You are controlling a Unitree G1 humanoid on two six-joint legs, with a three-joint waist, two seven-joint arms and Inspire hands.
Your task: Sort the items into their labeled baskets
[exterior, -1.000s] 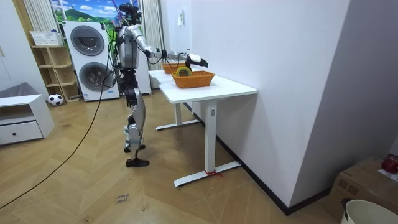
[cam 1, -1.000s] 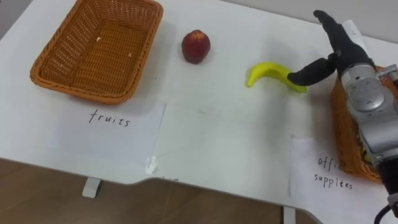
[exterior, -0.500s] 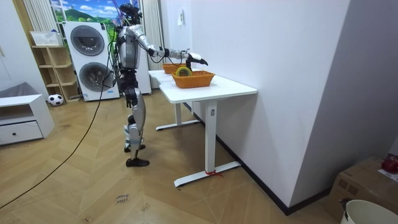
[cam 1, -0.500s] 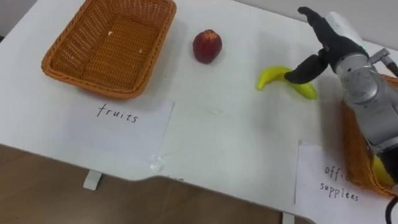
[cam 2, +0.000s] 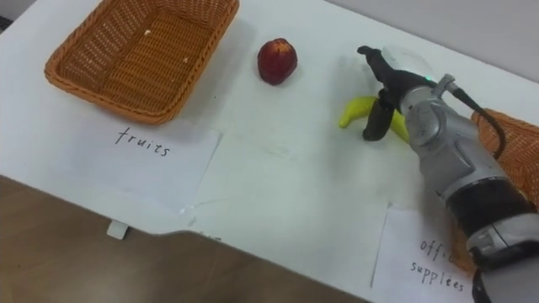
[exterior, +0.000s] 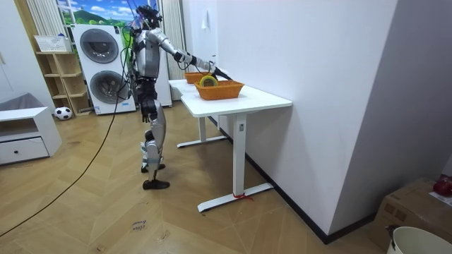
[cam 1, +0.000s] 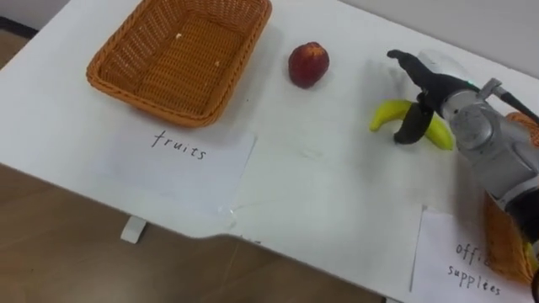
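A yellow banana (cam 1: pixel 386 116) lies on the white table (cam 1: pixel 337 194), right of a red apple (cam 1: pixel 308 64). My right hand (cam 1: pixel 434 88) is down on the banana's middle: its dark thumb lies across the fruit and its straight fingers reach past it toward the table's back, so it is open. The empty wicker fruit basket (cam 1: pixel 177 59) stands at the back left above a paper label (cam 1: pixel 177 145). The office supplies basket (cam 2: pixel 514 143) shows at the right edge, behind my forearm. In the room view I stand at the table's long side, right arm stretched over the table.
A second paper label (cam 1: pixel 476 261) lies at the front right by the office basket. The table's front edge (cam 1: pixel 210 236) runs close below the labels, with wooden floor beyond. In the room view, washing machines (exterior: pixel 106 67) stand behind me.
The whole eye view has shifted, so the camera moved. My right hand has dropped from beside the banana's right end onto its middle, thumb now across it.
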